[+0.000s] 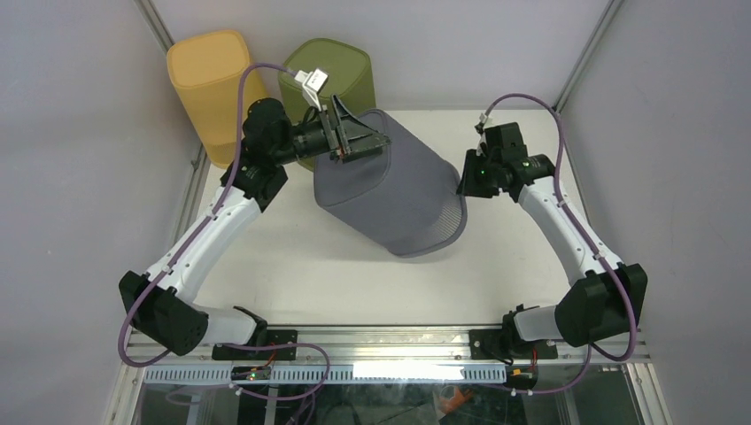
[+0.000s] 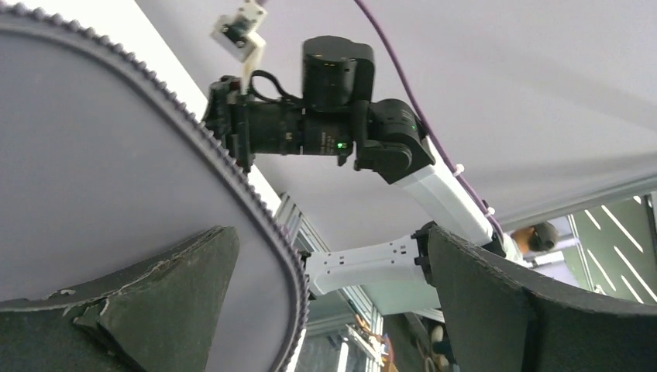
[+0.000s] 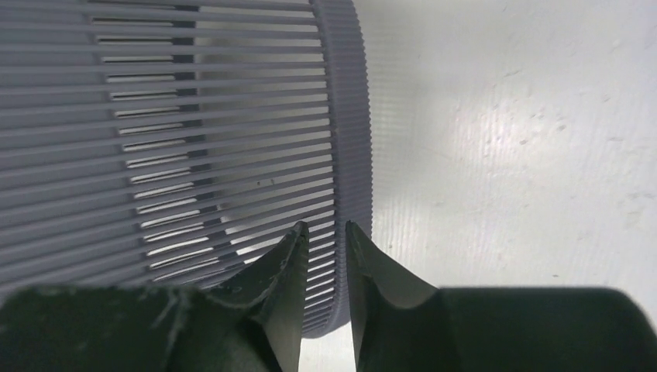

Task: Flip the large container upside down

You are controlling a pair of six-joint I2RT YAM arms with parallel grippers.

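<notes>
The large container (image 1: pixel 390 190) is grey, with a ridged rim and slatted sides. It leans tilted on the white table, one end up at the back left, the other down toward the front right. My left gripper (image 1: pixel 359 142) is at its upper back-left end and is open wide. In the left wrist view the beaded rim (image 2: pixel 256 225) runs between the fingers, one finger (image 2: pixel 155 302) over the grey surface. My right gripper (image 1: pixel 462 183) is at the container's right side. Its fingers stand close together on either side of the ridged rim (image 3: pixel 352 139).
A yellow container (image 1: pixel 212 80) and a green container (image 1: pixel 341 71) stand upright at the back left, just behind the left gripper. Grey walls and metal frame posts close in the table (image 1: pixel 292 274) on three sides. The arm bases sit on the near rail.
</notes>
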